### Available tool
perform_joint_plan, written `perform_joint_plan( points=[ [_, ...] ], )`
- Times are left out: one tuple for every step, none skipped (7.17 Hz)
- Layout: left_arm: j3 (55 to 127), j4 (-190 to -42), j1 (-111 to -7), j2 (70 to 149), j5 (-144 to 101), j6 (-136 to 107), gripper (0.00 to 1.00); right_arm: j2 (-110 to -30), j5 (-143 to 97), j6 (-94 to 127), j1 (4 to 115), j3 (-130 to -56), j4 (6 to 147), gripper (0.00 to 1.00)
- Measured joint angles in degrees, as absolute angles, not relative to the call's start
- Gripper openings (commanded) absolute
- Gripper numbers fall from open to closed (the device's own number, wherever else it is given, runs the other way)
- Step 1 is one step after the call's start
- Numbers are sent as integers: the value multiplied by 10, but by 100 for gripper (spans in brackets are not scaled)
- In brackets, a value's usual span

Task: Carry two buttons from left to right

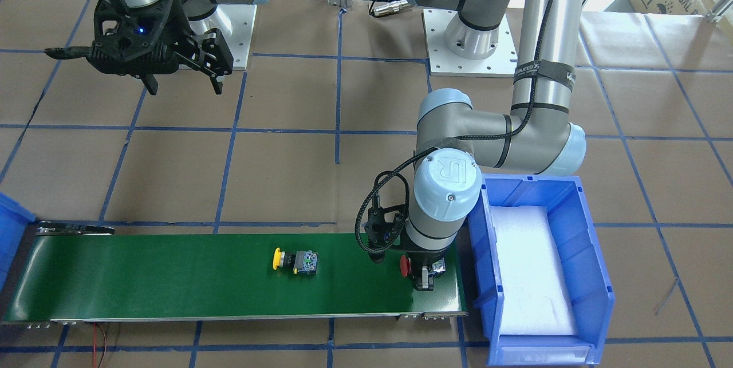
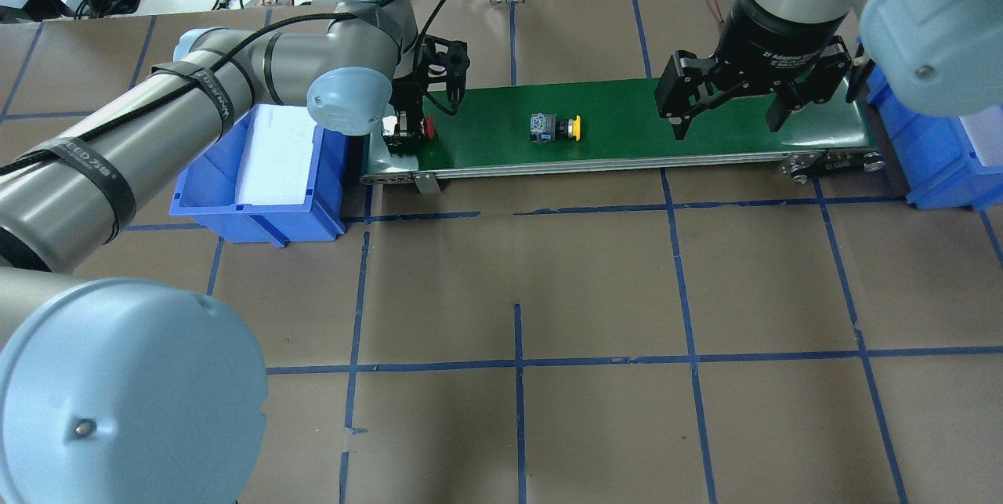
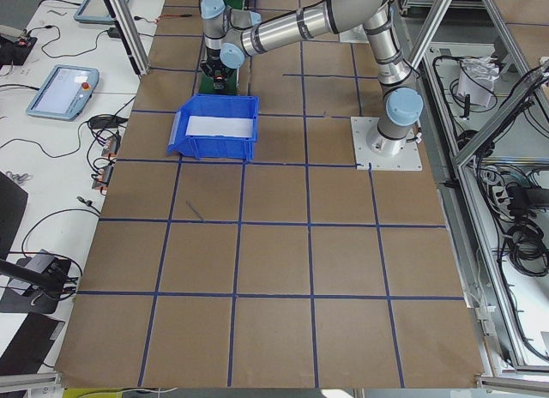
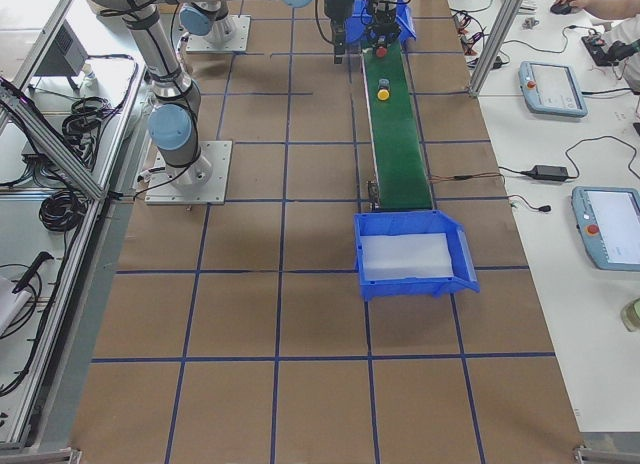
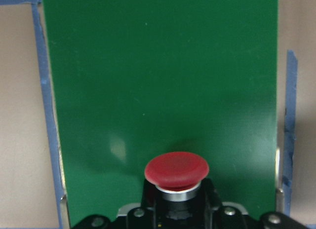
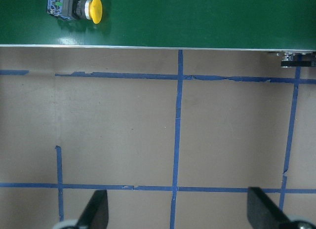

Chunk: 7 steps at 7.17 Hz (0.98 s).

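Observation:
The red button (image 1: 405, 265) is at the belt's left end, its cap (image 5: 176, 169) filling the bottom of the left wrist view. My left gripper (image 1: 424, 275) (image 2: 403, 132) is opening around its black body, low over the green conveyor belt (image 2: 627, 116). The yellow button (image 1: 294, 261) (image 2: 555, 128) (image 6: 74, 7) lies on its side near the belt's middle, cap pointing toward the right end. My right gripper (image 2: 727, 118) (image 1: 184, 83) (image 6: 180, 214) hangs open and empty, raised above the table by the belt's right end.
A blue bin (image 1: 590, 265) (image 2: 258, 218) lined with white foam stands just off the belt's left end, beside the left arm. Another blue bin (image 2: 932, 167) sits at the right end. Blue tape lines cross the brown table. A person's hand (image 4: 600, 2) rests at a side bench.

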<state>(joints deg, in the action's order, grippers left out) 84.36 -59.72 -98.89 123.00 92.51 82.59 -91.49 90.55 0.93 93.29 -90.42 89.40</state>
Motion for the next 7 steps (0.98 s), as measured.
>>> perform_joint_plan(
  points=[
    [843,-600,-989,1225,926,825,99,-915,905,10,932,-904,893,100],
    [844,-613,-988,1210,925,823,99,-915,905,10,932,-904,893,100],
    [845,-650,-985,1179,924,819,99,-915,905,10,930,-904,892,100],
    [846,-710,-980,1133,922,807,97,-915,905,10,928,-904,890,100],
    [852,-772,-978,1086,921,783,97,-915,905,9,927,-904,890,100],
    [868,-825,-977,1032,920,741,98,-915,905,7,927,-904,888,100],
    [903,-860,-976,965,922,678,98,-915,902,-2,926,-904,888,100]
  ],
)
